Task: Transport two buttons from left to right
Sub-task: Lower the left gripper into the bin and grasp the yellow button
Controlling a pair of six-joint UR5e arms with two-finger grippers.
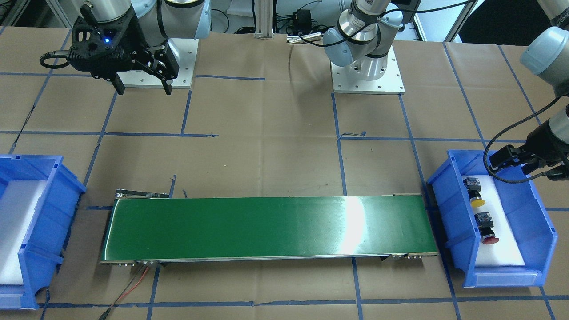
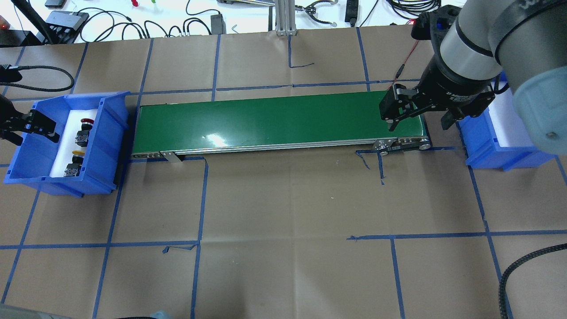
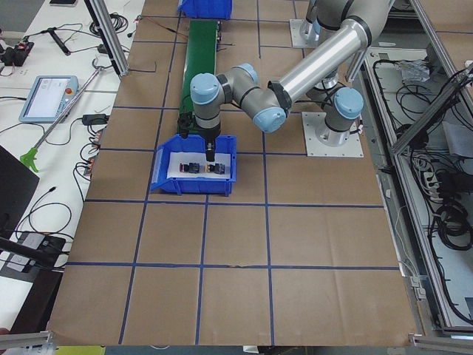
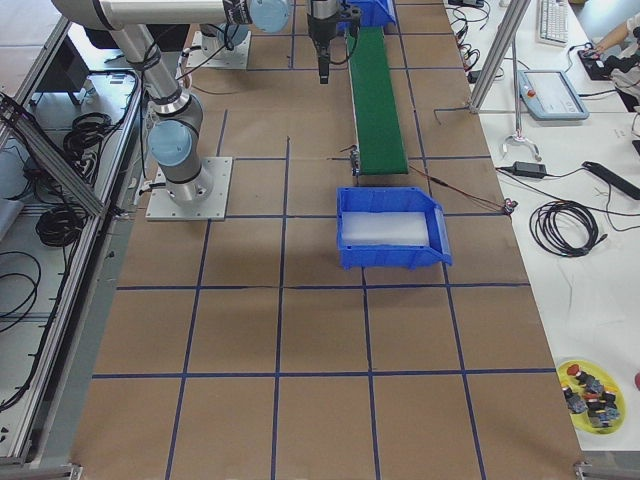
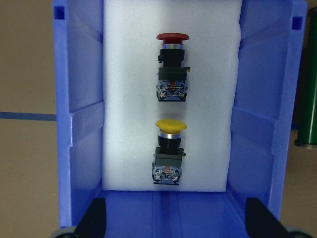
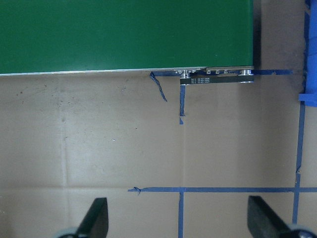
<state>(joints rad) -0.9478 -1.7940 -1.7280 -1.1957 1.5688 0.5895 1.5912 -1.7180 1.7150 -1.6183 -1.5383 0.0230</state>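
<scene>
Your left arm (image 1: 351,44) is silver with pale-blue joint caps; the black right gripper (image 1: 144,88) glows blue at eleven o'clock.

Front view: from across the worktop (image 1: 275,160), facing the robot, steeply down on the green belt (image 1: 266,229). Overhead: from behind the shoulders, forward and down; same belt, left bin (image 2: 113,133), right bin (image 2: 483,146). Side views: high at either end, along the worktop. Left wrist: close, straight down on the red button (image 5: 172,67) and yellow button (image 5: 169,148), shared with front and overhead. Right wrist: close above the belt's end.
</scene>
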